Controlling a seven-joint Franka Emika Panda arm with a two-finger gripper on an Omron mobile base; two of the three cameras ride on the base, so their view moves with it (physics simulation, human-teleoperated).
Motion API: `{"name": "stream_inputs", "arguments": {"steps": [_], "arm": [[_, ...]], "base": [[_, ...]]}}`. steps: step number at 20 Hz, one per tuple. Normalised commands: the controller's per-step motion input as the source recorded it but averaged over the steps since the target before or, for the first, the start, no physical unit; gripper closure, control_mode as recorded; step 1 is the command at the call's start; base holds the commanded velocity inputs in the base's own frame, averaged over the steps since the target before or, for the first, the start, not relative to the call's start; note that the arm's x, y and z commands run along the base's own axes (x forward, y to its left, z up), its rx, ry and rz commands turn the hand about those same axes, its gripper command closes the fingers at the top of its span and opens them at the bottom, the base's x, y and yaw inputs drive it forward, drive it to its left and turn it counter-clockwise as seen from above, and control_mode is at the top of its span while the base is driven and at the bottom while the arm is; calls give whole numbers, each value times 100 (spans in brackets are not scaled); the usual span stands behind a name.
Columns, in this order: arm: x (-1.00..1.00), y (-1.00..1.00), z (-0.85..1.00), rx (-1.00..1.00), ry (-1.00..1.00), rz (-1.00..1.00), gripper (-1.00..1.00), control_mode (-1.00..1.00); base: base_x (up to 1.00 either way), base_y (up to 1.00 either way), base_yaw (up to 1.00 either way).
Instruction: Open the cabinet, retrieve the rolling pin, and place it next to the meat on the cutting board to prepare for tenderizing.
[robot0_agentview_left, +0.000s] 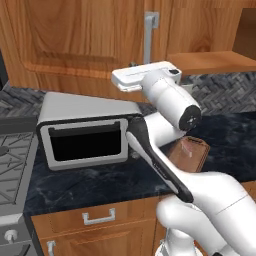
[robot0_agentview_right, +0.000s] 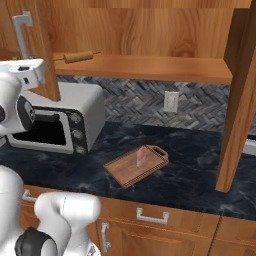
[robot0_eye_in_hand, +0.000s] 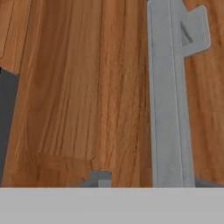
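The cabinet (robot0_agentview_right: 150, 30) stands open, both doors swung out. On its shelf, the rolling pin (robot0_agentview_right: 77, 56) lies at the left end. Below on the counter is the cutting board (robot0_agentview_right: 127, 170) with the meat (robot0_agentview_right: 141, 156) on it, and both appear in the left base view too, board (robot0_agentview_left: 197, 152) and meat (robot0_agentview_left: 186, 148). My gripper (robot0_agentview_left: 135, 66) is up against the left door (robot0_agentview_left: 75, 35), at the lower end of its grey handle (robot0_agentview_left: 150, 30). In the hand view the handle (robot0_eye_in_hand: 168, 109) runs between the tips of my gripper (robot0_eye_in_hand: 151, 181), and the left tip stands apart from it.
A silver toaster oven (robot0_agentview_right: 55, 120) sits on the dark counter (robot0_agentview_right: 200, 165) under the left door. A stove (robot0_agentview_left: 12, 165) is further left. The open right door (robot0_agentview_right: 240, 100) hangs over the counter's right part. A wall outlet (robot0_agentview_right: 171, 101) is behind the board.
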Motion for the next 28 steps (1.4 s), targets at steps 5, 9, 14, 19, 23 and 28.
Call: {"name": "stream_inputs", "arguments": {"steps": [5, 9, 14, 19, 23, 28], "arm": [[-100, 100, -19, -1, 0, 14, -100, -100], [-67, 94, -22, -4, 0, 10, -100, -100], [-17, 12, 0, 0, -2, 3, -100, -100], [-53, -15, 0, 1, -7, 2, -100, -100], [-57, -29, 0, 3, -5, 2, -100, -100], [-23, -54, 0, 1, 0, 0, -100, -100]], "base": [[0, 0, 0], [0, 0, 0], [0, 0, 0], [0, 0, 0], [0, 0, 0], [0, 0, 0]]}}
